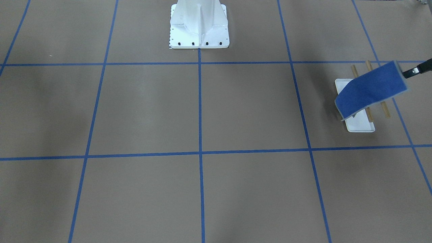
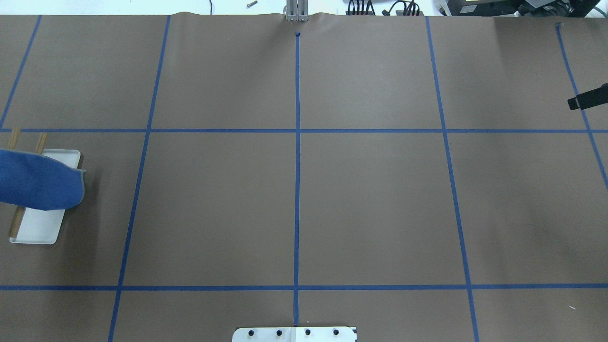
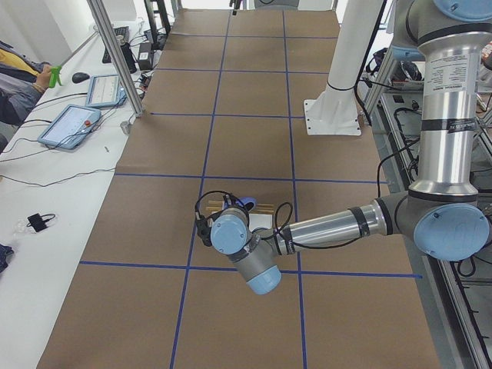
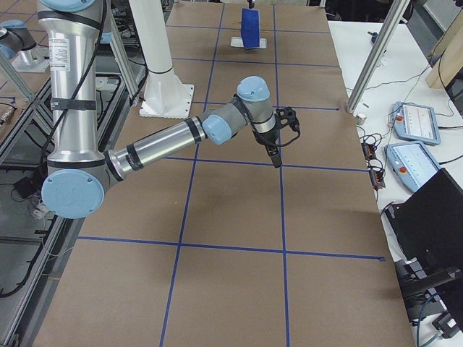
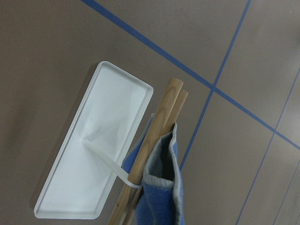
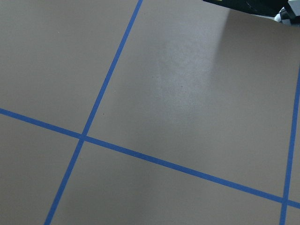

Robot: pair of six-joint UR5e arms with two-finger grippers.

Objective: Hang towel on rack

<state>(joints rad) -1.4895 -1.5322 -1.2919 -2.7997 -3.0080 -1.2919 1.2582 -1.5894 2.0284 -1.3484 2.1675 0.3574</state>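
Observation:
The blue towel [image 1: 371, 89] is stretched at a slant across the rack's two tan wooden bars [image 1: 384, 108]. Its low end hangs over the white tray base [image 1: 359, 125]. My left gripper [image 1: 410, 72] comes in from the view's right edge, opening at the towel's upper end and letting it go above the bars. In the overhead view the towel [image 2: 38, 183] covers the rack [image 2: 40, 225] at the far left edge. In the left wrist view the towel [image 5: 161, 201] hangs against the bars [image 5: 164, 112] beside the tray [image 5: 93, 154]. My right gripper [image 2: 577, 102] hovers far off, open and empty.
The white bolted robot pedestal [image 1: 199, 23] stands at the middle of the robot's side of the table. Blue tape lines [image 1: 199, 108] divide the brown table cover into squares. Operators' tablets [image 4: 412, 119] lie on a white side bench.

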